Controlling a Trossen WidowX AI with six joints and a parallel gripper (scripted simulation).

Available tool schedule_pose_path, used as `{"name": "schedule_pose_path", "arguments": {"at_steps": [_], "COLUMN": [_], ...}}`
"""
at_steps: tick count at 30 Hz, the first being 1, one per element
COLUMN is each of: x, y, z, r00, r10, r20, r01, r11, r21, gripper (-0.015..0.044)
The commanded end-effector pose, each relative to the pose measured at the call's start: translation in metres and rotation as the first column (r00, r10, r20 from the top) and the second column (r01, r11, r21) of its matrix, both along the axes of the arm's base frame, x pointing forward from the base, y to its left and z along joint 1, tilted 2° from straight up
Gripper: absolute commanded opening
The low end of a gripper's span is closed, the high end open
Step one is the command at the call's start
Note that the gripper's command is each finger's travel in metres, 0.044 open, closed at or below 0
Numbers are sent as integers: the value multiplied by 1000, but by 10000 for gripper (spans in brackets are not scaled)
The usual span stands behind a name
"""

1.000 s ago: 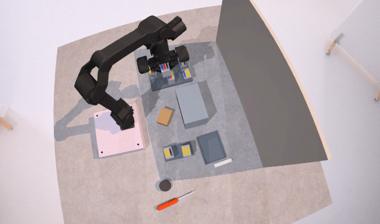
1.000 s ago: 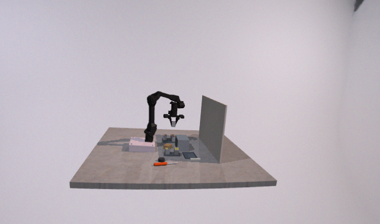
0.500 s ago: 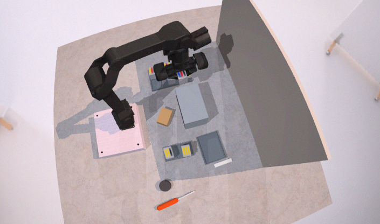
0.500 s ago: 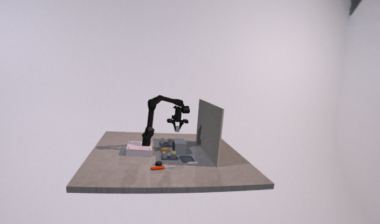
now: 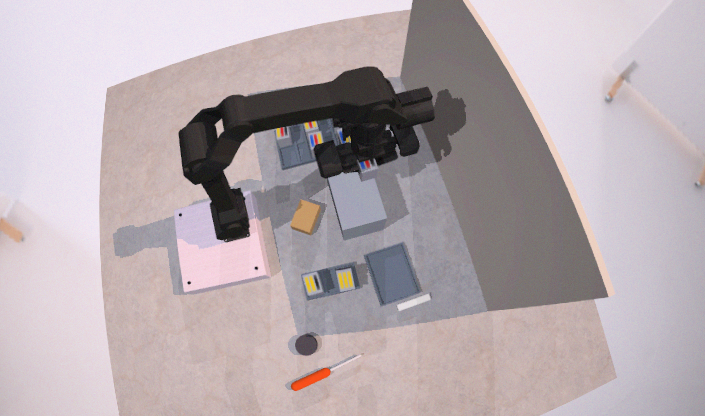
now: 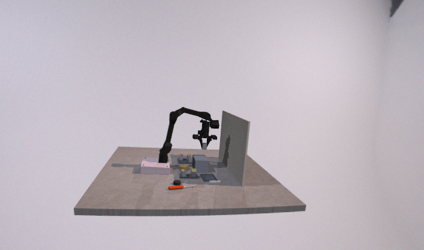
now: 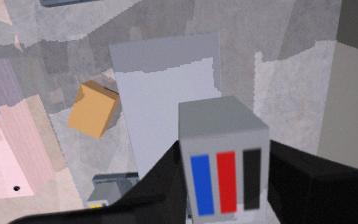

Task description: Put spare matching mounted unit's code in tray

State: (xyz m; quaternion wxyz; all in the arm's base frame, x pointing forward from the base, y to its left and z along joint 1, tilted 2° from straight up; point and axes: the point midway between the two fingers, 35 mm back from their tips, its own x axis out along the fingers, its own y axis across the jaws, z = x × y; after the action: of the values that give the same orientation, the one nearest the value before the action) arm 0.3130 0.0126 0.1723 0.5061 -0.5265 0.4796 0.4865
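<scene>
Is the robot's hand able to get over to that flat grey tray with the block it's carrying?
Probably yes. The hand grips the grey block with blue, red and black stripes high above the tall grey box. The shallow grey tray lies open beyond it, nothing standing in between at that height.

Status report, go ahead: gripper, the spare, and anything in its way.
Gripper shut on blue-red-black spare, held aloft. Tray not reached. Grey mounted unit directly below, between spare and tray.

Orange screwdriver (image 5: 324,373), dark puck (image 5: 307,344) — tan block (image 5: 306,216), white strip (image 5: 414,302)
</scene>
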Motion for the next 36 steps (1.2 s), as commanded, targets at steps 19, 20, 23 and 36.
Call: {"name": "schedule_pose_path", "arguments": {"at_steps": [19,20,23,36], "x": [22,22,20,11], "y": [-130,-136,-156,-204], "z": [3,3,3,0], "r00": [1000,1000,1000,999], "r10": [25,26,30,40], "r20": [4,3,2,-1], "r01": [-24,-26,-30,-40], "r11": [1000,1000,999,999], "r21": [-15,-16,-19,-25], "gripper": [0,0,0,0]}}
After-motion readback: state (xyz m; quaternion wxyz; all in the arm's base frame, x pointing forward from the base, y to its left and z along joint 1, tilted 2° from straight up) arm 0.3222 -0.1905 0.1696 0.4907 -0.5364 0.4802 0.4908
